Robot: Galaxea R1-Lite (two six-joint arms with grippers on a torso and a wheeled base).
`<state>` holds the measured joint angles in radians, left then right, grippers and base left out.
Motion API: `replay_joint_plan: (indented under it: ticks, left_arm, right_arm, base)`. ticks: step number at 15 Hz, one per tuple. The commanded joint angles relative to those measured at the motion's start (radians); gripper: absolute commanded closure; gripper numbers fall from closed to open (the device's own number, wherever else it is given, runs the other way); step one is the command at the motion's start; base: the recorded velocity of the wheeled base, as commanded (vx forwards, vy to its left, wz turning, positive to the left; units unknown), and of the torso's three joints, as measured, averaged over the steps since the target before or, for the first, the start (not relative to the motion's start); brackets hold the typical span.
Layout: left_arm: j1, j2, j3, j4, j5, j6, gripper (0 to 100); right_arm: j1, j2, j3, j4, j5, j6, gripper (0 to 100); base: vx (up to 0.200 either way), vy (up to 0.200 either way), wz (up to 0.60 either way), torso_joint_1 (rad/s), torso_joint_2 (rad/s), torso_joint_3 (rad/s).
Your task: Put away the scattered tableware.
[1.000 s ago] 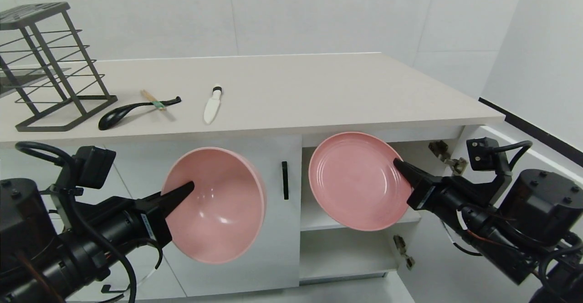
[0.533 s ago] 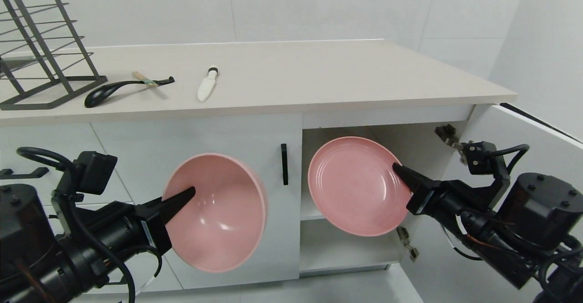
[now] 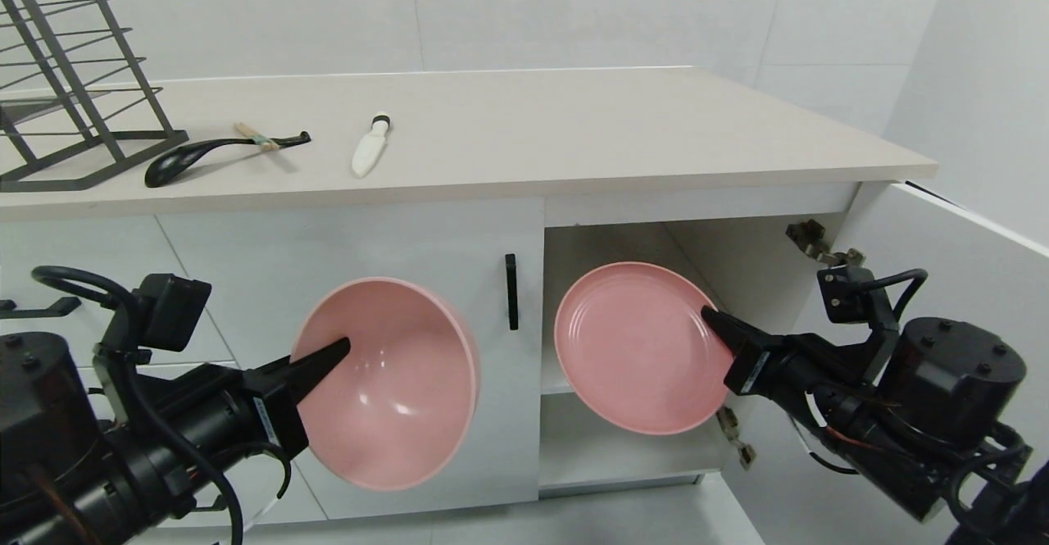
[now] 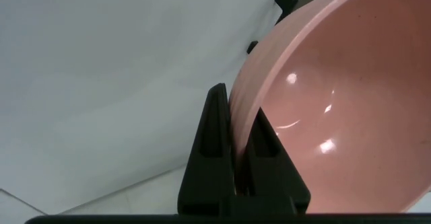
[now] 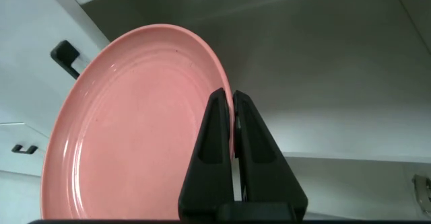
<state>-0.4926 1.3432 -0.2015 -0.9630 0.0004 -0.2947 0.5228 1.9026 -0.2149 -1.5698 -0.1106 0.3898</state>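
Left end effector (image 3: 340, 345) (image 4: 236, 113), closed on the rim of the pink bowl (image 3: 401, 389) (image 4: 337, 103), holds it on its side in front of the closed cabinet door (image 3: 369, 238), just beside the black door handle (image 3: 511, 291). Right end effector (image 3: 710, 316) (image 5: 232, 99), closed on the rim of the pink plate (image 3: 635, 348) (image 5: 135, 130), holds it on edge at the mouth of the open cabinet compartment, above the lower shelf (image 3: 623, 451); the open door (image 3: 967, 258) stands to the right. On the worktop (image 3: 533, 127) lie a black spoon (image 3: 205, 152), a wooden stick (image 3: 256, 137) across its handle, and a white knife (image 3: 369, 147) near them, beside a black wire rack (image 3: 139, 70).
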Motion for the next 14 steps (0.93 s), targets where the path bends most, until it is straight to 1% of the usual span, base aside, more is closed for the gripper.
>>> replay_joint_plan:
  ticks: [1,5,8,10,12,14]
  left_arm:
    - [-0.014,0.007,0.004,0.0,0.001,-0.001,100]
    - [-0.018,0.007,0.013,0.0,0.001,-0.001,100]
    - [-0.02,0.021,0.028,0.0,0.001,0.0,100]
    - [-0.02,0.028,0.034,0.0,0.003,0.002,100]
    - [-0.031,0.033,0.042,0.0,0.003,0.002,100]
    - [-0.034,0.03,0.05,0.0,0.001,0.006,100]
  right_arm:
    - [0.0,0.046,0.003,-0.001,0.0,0.0,100]
    - [0.006,0.046,0.025,-0.001,0.0,-0.002,100]
    - [0.023,0.043,0.081,-0.001,-0.001,-0.002,100]
    - [0.036,0.036,0.092,-0.001,-0.001,-0.002,100]
    - [0.111,-0.013,0.115,-0.001,0.0,-0.017,100]
    - [0.118,0.006,0.126,-0.001,0.0,-0.063,100]
  base:
    - [0.0,0.0,0.0,-0.002,0.01,0.056]
    - [0.0,0.0,0.0,0.0,0.0,0.0]
    - [0.0,0.0,0.0,0.0,0.0,0.0]
    - [0.0,0.0,0.0,0.0,0.0,0.0]
    - [0.0,0.0,0.0,0.0,0.0,0.0]
    - [0.0,0.0,0.0,0.0,0.0,0.0]
